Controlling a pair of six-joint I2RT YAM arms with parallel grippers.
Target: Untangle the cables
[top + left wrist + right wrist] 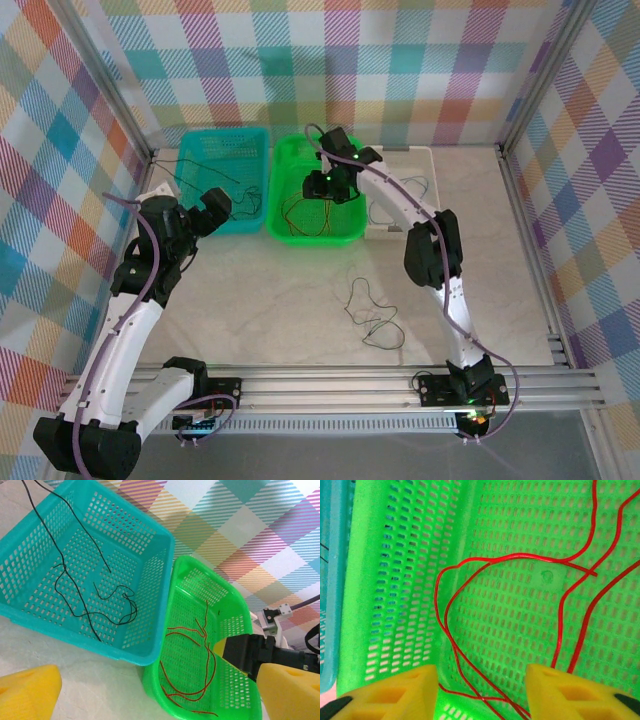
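Cables [520, 556] in red lie in the twelve-o'clock green basket [395, 580]; left jaws, right jaws released; I'd raise the right straight, unsnagged.

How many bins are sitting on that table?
3. A teal basket stands at the far left and a green basket right beside it. A white tray lies to the right of the green one, partly hidden behind the right arm.
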